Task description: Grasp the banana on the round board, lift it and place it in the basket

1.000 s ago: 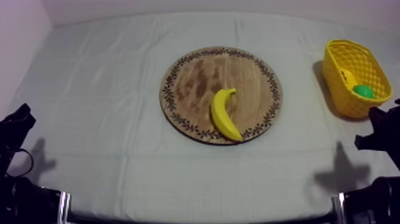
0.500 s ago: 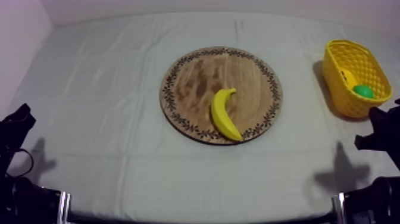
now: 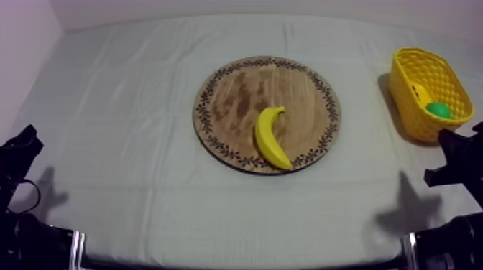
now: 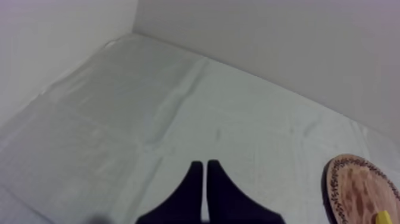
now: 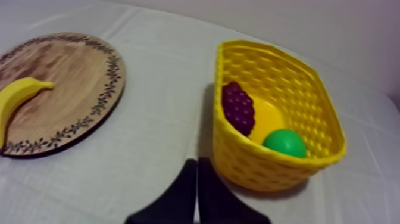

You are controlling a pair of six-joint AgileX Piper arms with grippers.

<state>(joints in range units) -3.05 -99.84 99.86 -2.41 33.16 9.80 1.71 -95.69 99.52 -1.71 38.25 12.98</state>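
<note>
- Resting low at the near left edge of the table, the left gripper (image 4: 202, 165) is recorded with its fingers pressed together into a narrow wedge, nothing between them. It sits at about 8 o'clock of the board, well apart from it.
- The right gripper (image 5: 196, 162) is likewise noted as closed to a narrow wedge and empty. It is held raised at the right edge, at about 6 o'clock of the basket and close to its near wall.
- The banana (image 3: 272, 136) is found lying flat on the wooden board (image 3: 241, 90), in the sector toward 5 o'clock. Its stem end is pointed to about 1 o'clock and its other end lies near the patterned rim. It is touched by neither gripper.
- The yellow basket (image 3: 430, 131) is set upright on the cloth (image 3: 129, 108) at about 3 o'clock of the board, apart from it. A bunch of grapes (image 5: 238, 108) and a round green piece (image 5: 284, 143) are seen inside, with room left beside them.
- The step in hand is judged to be the approach; the pick-up has not begun.
- The right arm is judged the better placed for the next move. Its fingers would need to be opened wide, carried toward 9 o'clock over the board, set across the banana's middle and lowered before closing.
</note>
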